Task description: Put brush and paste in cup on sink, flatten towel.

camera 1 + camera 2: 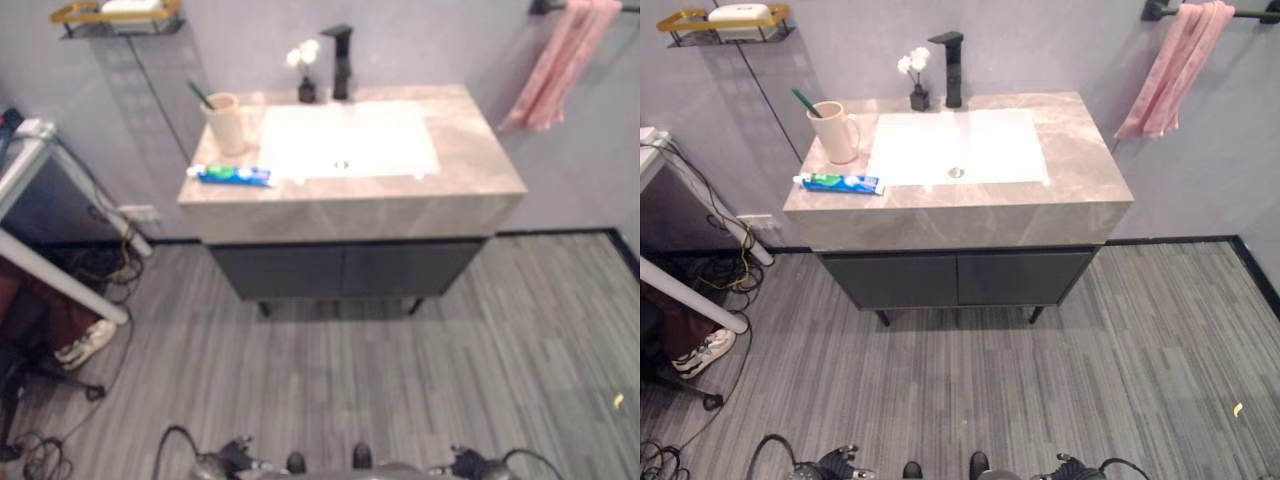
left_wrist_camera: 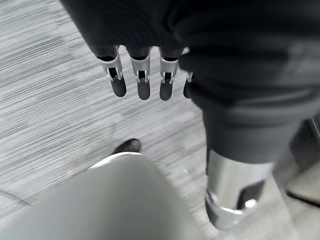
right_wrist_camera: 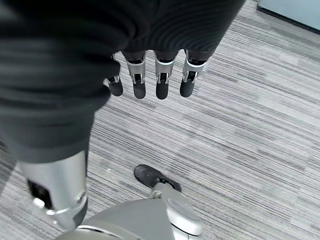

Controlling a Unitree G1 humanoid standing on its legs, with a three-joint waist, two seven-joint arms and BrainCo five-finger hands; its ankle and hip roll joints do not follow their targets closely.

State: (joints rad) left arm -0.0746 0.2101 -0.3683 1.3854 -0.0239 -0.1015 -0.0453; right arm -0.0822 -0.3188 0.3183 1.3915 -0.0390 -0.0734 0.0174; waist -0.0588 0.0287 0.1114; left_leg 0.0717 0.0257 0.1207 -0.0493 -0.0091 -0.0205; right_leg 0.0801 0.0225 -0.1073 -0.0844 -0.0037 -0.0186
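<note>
A beige cup [image 1: 835, 131] stands at the left rear of the grey stone sink counter [image 1: 1080, 205], with a green toothbrush [image 1: 805, 102] leaning inside it. A blue and green toothpaste tube [image 1: 840, 183] lies flat on the counter in front of the cup, near the front edge. A pink towel [image 1: 1175, 68] hangs bunched on a dark wall rail at the upper right. My left hand [image 2: 142, 80] hangs over the floor with straight fingers, holding nothing. My right hand [image 3: 160, 80] hangs the same way, empty and open, far below the counter.
A black faucet [image 1: 950, 65] and a small vase with white flowers [image 1: 917, 80] stand behind the white basin [image 1: 960, 145]. A gold wall shelf [image 1: 725, 25] is at the upper left. A white table leg [image 1: 60, 275], cables and a shoe [image 1: 85, 345] lie on the left.
</note>
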